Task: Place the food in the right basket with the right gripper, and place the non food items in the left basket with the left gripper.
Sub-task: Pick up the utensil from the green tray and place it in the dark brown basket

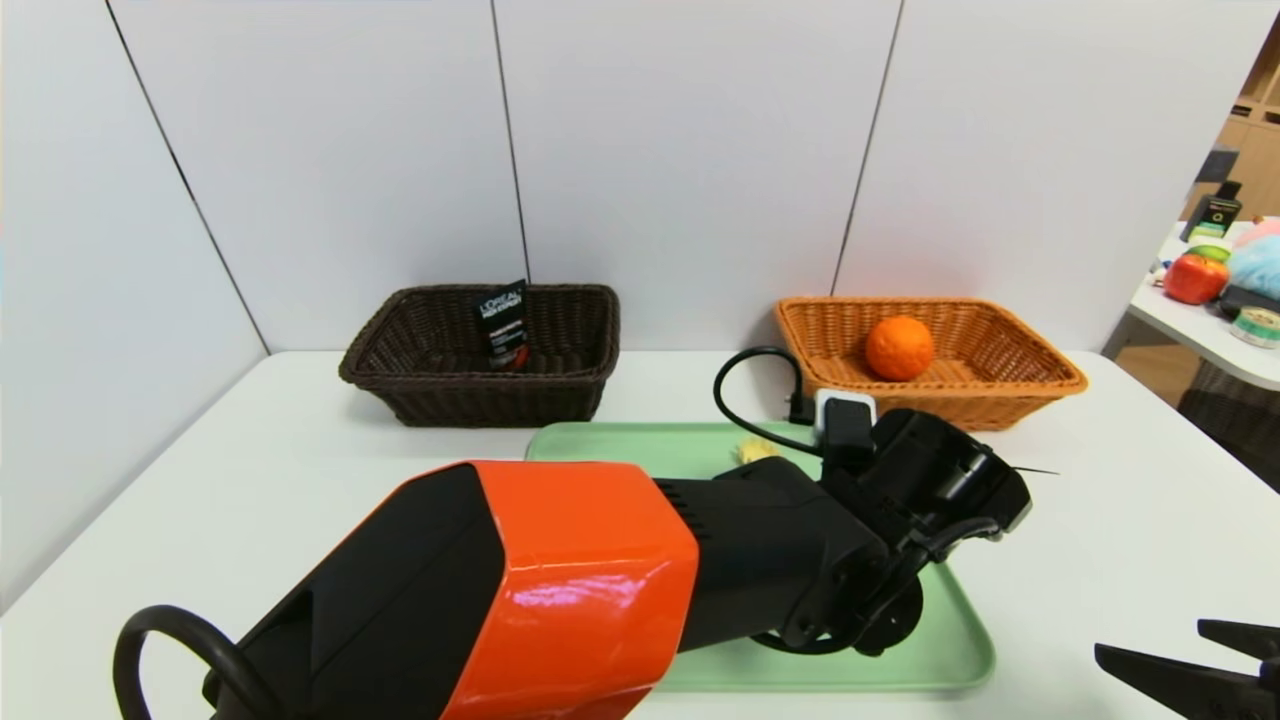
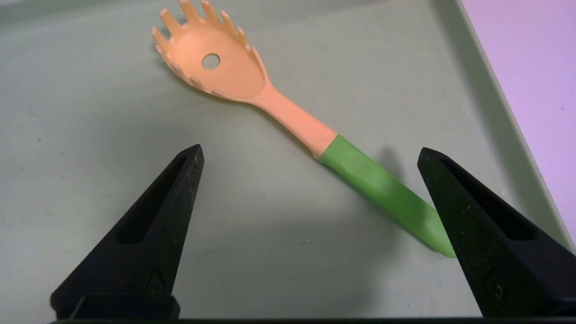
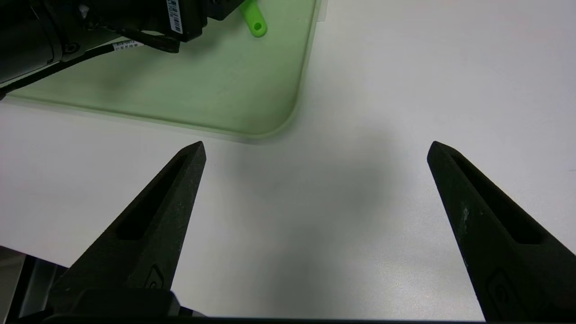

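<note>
Left tool (image 2: 310, 150), jaws spread and empty, hangs over the green tray (image 2: 67, 135) with the utensil (image 2: 315, 135) lying flat between its tips. Risk: the thin, slanted handle could slip when pinched. Right tool (image 3: 315, 148), likewise spread, idles beside the tray; orange (image 1: 899, 347) and tube (image 1: 503, 322) lie in their baskets beyond the tray.

The counter (image 1: 1100, 560) is white. The tray (image 1: 620, 445) on it is light green. The left basket (image 1: 480, 355) is dark brown, almost black, with a woven pattern. The tube (image 1: 503, 322) in it is black with white letters and a bit of orange-red near the bottom. The right basket (image 1: 990, 375) is orange-tan and woven too. The fruit (image 1: 899, 347) in it is orange with bumpy skin. The utensil (image 2: 297, 121) has a pale orange-yellow head and a bright green handle. The left claw (image 2: 310, 155) is black, and its arm has a shiny orange-red panel (image 1: 590, 570). The right claw (image 3: 315, 148) is black too.
</note>
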Controlling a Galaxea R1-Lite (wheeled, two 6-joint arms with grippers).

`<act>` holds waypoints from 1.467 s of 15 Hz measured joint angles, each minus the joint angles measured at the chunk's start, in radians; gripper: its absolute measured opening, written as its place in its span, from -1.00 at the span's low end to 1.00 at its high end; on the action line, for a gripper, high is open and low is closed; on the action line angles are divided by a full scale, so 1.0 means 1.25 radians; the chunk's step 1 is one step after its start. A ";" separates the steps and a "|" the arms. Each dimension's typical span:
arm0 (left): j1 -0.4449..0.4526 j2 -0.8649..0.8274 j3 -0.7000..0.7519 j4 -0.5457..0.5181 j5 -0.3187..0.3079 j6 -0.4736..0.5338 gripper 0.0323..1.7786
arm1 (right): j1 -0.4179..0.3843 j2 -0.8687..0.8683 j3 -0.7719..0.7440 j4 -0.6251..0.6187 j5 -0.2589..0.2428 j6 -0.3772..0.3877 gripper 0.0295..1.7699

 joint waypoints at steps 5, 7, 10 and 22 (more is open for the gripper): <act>0.001 0.012 0.000 0.000 -0.001 0.000 0.90 | 0.000 -0.001 0.000 0.000 0.000 0.000 0.92; 0.001 0.014 0.000 -0.004 -0.001 0.000 0.90 | 0.000 -0.001 0.000 -0.001 0.000 0.000 0.92; 0.002 0.017 0.000 -0.004 -0.001 0.000 0.90 | 0.000 -0.001 0.000 -0.001 0.001 0.000 0.92; 0.004 0.014 0.000 -0.002 -0.002 -0.013 0.90 | 0.000 -0.003 0.000 -0.001 0.005 0.003 0.92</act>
